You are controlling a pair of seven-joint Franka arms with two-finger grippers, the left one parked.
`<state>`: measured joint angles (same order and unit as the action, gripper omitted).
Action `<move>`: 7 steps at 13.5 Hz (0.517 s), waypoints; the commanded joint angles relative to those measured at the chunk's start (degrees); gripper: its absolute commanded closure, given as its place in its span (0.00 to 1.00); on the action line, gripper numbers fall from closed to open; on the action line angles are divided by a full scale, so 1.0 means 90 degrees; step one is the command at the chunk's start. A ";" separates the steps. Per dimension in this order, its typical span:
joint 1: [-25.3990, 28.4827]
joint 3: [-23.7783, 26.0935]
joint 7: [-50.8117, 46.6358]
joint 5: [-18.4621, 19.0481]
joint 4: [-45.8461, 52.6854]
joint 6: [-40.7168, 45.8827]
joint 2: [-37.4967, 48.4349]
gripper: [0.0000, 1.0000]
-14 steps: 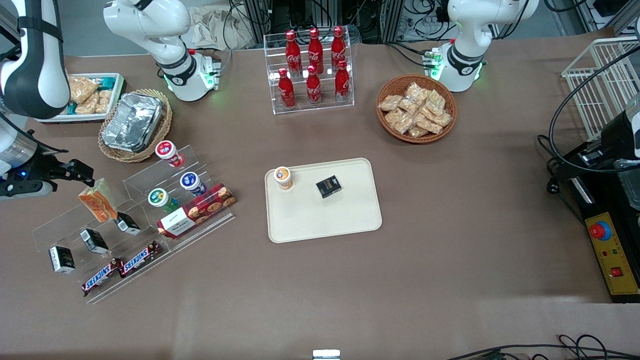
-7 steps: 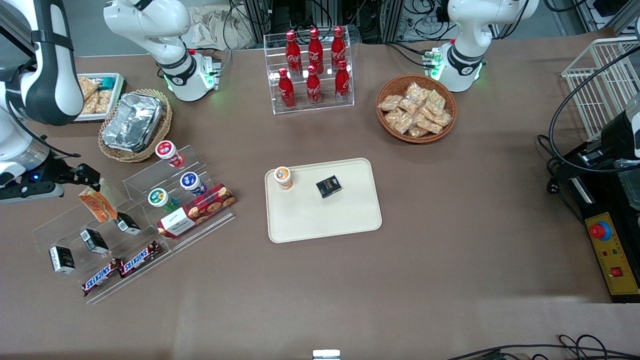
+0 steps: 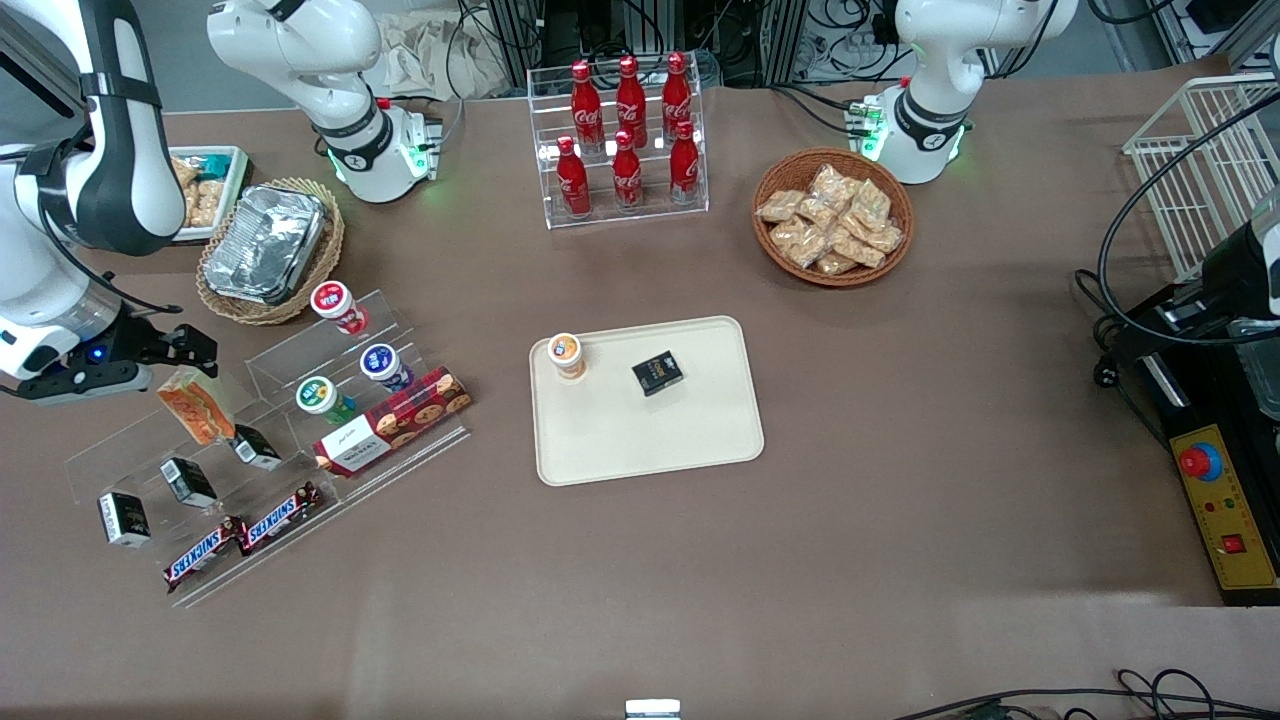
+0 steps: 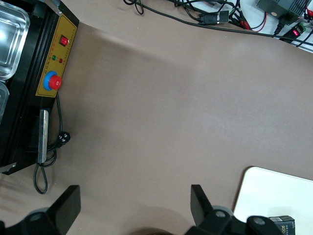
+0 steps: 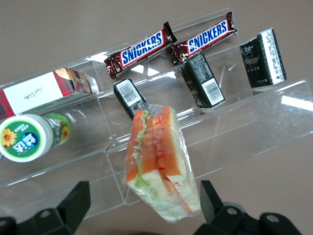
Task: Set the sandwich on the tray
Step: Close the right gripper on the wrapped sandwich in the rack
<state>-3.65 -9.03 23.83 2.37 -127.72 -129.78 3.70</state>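
One sandwich (image 5: 159, 161): on the clear acrylic stand (image 3: 150, 440), toward the working arm's end of the table (image 3: 900, 420).
Gripper (image 5: 142, 205): still well above the sandwich, jaws spread wide but not yet around it, not gripping.
Tray (image 3: 700, 430): mid-table, well apart, carrying a cup (image 3: 566, 355) and a black box (image 3: 657, 373).

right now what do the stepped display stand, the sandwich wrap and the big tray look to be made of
The stepped clear display stand looks like glossy acrylic: see-through, with bright edge glints. The triangular sandwich wears thin clear film, probably plastic, crinkled and shiny. The cream-beige rectangular tray seems matte moulded plastic, with rounded corners and a low rim. The hand hangs open well above the sandwich.
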 commanded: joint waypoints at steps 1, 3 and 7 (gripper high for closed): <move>-0.0082 0.0017 0.0302 -0.0039 -0.0183 -0.0354 -0.0059 0.00; -0.0082 0.0017 0.0476 -0.0039 -0.0223 -0.0472 -0.0166 0.00; -0.0229 0.0007 0.0887 -0.0039 -0.0272 -0.0677 -0.0362 0.00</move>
<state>-4.68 -9.07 29.65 2.38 -129.52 -134.10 1.00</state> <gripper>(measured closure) 0.000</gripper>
